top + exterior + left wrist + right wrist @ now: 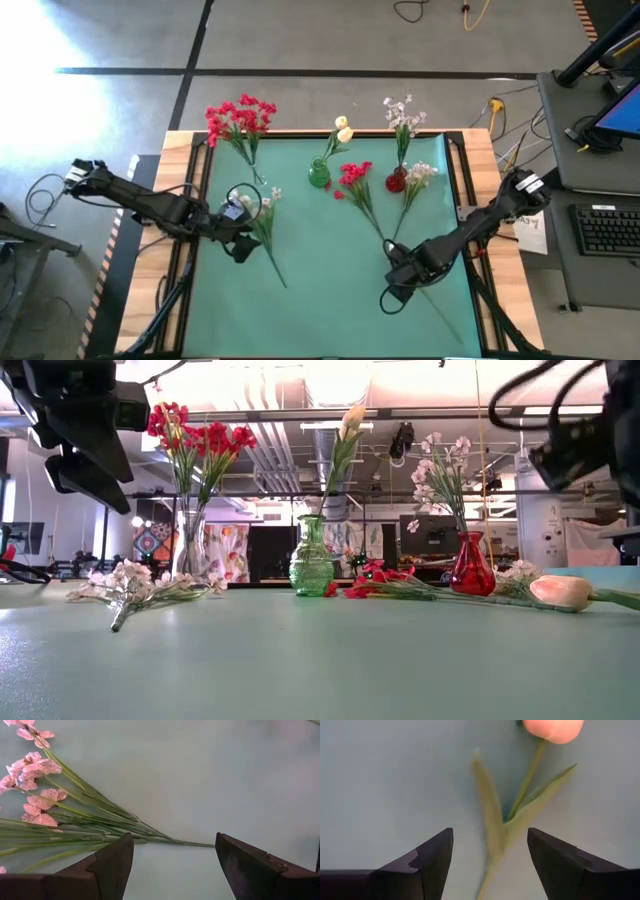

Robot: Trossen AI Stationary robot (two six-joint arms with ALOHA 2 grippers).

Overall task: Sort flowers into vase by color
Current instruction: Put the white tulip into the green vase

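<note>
Flowers are lying loose on the green table point(330, 290), awaiting sorting. Lower right, the right gripper point(490, 857), fingers wide, is hovering over a peach-pink bud stem point(520, 795). Left of centre, the left gripper point(174, 865), also wide, is hovering well above the white spray's stem point(190, 843), probably for a pinch. Farther up, a loose red flower point(354, 178) is crowding the green vase point(319, 175) and red vase point(396, 181).

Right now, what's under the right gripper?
Beneath the open right gripper lies a peach-pink bud flower flat on the green mat; its lower stem end is out of view.
</note>
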